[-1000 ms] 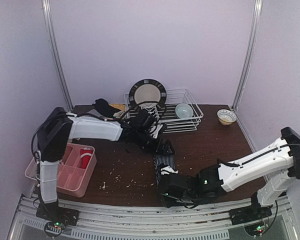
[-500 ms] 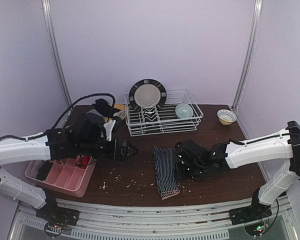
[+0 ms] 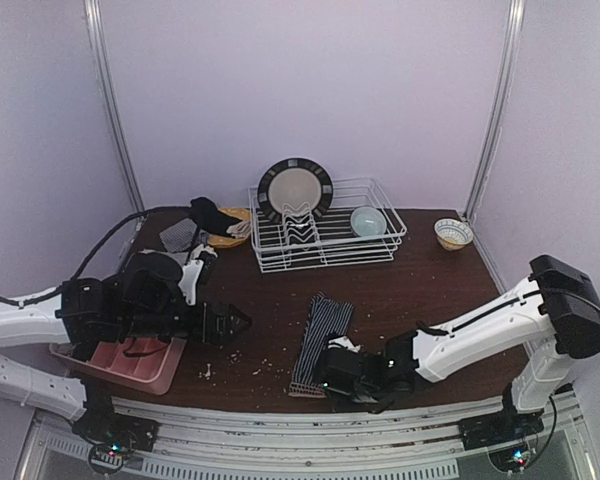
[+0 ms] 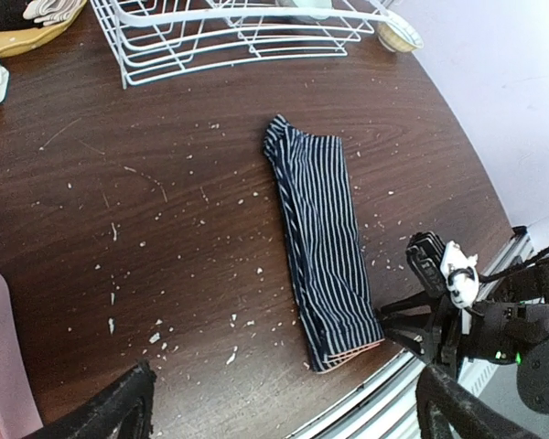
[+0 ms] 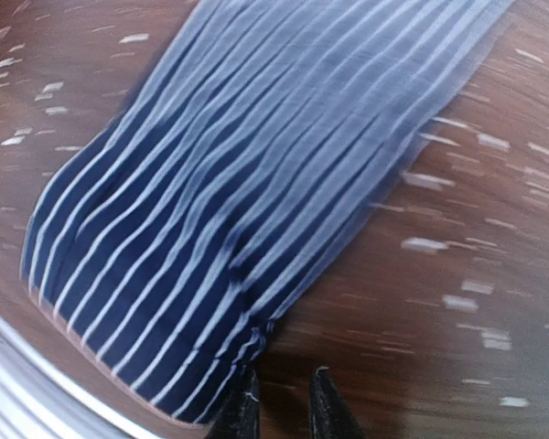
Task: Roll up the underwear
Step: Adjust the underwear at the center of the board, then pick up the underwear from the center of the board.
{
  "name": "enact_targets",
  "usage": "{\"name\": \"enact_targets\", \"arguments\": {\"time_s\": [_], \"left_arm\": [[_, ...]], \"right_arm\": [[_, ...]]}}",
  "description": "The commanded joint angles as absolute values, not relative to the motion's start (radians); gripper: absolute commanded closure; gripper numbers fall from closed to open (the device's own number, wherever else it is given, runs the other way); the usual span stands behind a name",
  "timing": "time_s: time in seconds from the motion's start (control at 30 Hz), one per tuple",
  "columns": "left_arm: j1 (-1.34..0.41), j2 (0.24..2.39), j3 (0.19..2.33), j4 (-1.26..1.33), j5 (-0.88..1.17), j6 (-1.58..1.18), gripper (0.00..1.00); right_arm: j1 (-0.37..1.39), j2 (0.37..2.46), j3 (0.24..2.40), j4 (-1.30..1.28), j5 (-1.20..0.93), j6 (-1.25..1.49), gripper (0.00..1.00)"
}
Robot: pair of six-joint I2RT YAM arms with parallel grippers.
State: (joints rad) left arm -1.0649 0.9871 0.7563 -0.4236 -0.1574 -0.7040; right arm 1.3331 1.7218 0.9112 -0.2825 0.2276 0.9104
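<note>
Right wrist view: where's the striped underwear?
- Folded long, flat on table, near front edge. My right gripper is at its corner, fingers nearly together; can't tell if pinching. And my left gripper is spread wide, holding nothing.

The left arm is back from the far end of the striped underwear! The left gripper was out at the far middle a second ago and now hangs low on the left, just right of the pink plastic tray. The right gripper swung out to the right flank of the black-and-white striped underwear and has returned to its near end. The strip now lies at a slant, with its near end slewed left.
</note>
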Motion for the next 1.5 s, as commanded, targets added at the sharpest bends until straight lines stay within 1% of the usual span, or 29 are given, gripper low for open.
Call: {"name": "enact_targets", "arguments": {"time_s": [0.0, 0.07, 0.23, 0.27, 0.33, 0.37, 0.43, 0.47, 0.53, 0.7, 0.93, 1.2, 1.33, 1.4, 1.47], "left_arm": [[-1.075, 0.938, 0.724, -0.445, -0.192, -0.731, 0.03], [-1.077, 0.917, 0.716, -0.463, -0.203, -0.737, 0.02], [-1.077, 0.867, 0.694, -0.501, -0.232, -0.744, 0.02], [-1.077, 0.861, 0.692, -0.505, -0.236, -0.745, 0.02], [-1.077, 0.853, 0.686, -0.509, -0.245, -0.743, 0.02], [-1.077, 0.852, 0.684, -0.509, -0.252, -0.743, 0.02], [-1.077, 0.855, 0.682, -0.512, -0.264, -0.744, 0.02], [-1.077, 0.861, 0.681, -0.513, -0.267, -0.745, 0.02], [-1.077, 0.873, 0.678, -0.514, -0.267, -0.753, 0.02], [-1.077, 0.903, 0.676, -0.515, -0.259, -0.763, 0.02], [-1.077, 0.91, 0.668, -0.518, -0.273, -0.765, 0.02], [-1.077, 0.927, 0.658, -0.512, -0.282, -0.759, 0.02], [-1.077, 0.932, 0.659, -0.512, -0.285, -0.759, 0.02], [-1.077, 0.927, 0.656, -0.512, -0.288, -0.762, 0.02], [-1.077, 0.916, 0.649, -0.517, -0.298, -0.769, 0.02]], "right_arm": [[1.37, 1.813, 1.054, -0.297, 0.199, 0.887, 0.79], [1.38, 1.789, 1.105, -0.364, 0.242, 0.851, 0.75], [1.387, 1.637, 1.075, -0.5, 0.321, 0.739, 0.58], [1.387, 1.614, 1.071, -0.509, 0.317, 0.696, 0.54], [1.386, 1.597, 1.074, -0.476, 0.248, 0.559, 0.41], [1.385, 1.608, 1.095, -0.478, 0.224, 0.47, 0.35], [1.386, 1.663, 1.165, -0.512, 0.181, 0.381, 0.27], [1.385, 1.704, 1.205, -0.54, 0.172, 0.328, 0.25], [1.384, 1.784, 1.289, -0.58, 0.152, 0.273, 0.23], [1.372, 1.939, 1.415, -0.607, 0.161, 0.212, 0.23], [1.333, 2.027, 1.481, -0.619, 0.164, 0.182, 0.27], [1.308, 2.078, 1.493, -0.629, 0.115, 0.166, 0.42], [1.307, 2.109, 1.502, -0.641, 0.091, 0.177, 0.46], [1.308, 2.127, 1.501, -0.647, 0.078, 0.185, 0.51], [1.308, 2.144, 1.492, -0.65, 0.073, 0.2, 0.6]]}}
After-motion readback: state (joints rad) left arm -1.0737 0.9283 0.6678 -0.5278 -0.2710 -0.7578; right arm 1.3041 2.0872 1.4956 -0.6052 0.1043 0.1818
